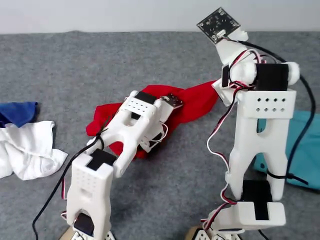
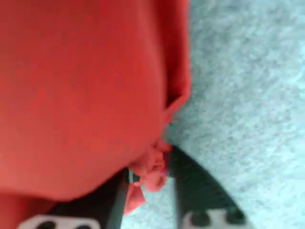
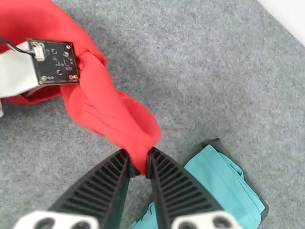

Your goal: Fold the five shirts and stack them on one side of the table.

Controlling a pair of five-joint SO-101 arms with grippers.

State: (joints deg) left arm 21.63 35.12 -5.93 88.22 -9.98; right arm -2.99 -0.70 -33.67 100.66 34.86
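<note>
Red shirt: the red shirt (image 1: 192, 107) lies crumpled in the middle of the table (image 1: 165, 55), which has a grey, carpet-like surface. One end of it stretches out toward the right arm.
Left gripper: the left gripper (image 2: 150, 167) is low on the red shirt, near its middle. Its jaws are almost closed, and a small bunch of the red cloth is pinched between them.
Right gripper: the right gripper (image 3: 138, 164) has its jaws pressed together on the tip of the stretched end of the red shirt.
Teal shirt: the teal shirt (image 3: 214, 186) lies on the right side of the table, partly under the right arm. It is near the right gripper and does not touch the red shirt.
White shirt: the white shirt (image 1: 25, 147) lies crumpled on the left side of the table, well apart from the red shirt.
Blue shirt: the blue shirt (image 1: 17, 112) is at the left edge, touching the white shirt on its far side.
Camera board: the left arm's camera board (image 3: 52, 62) is above the red shirt.
</note>
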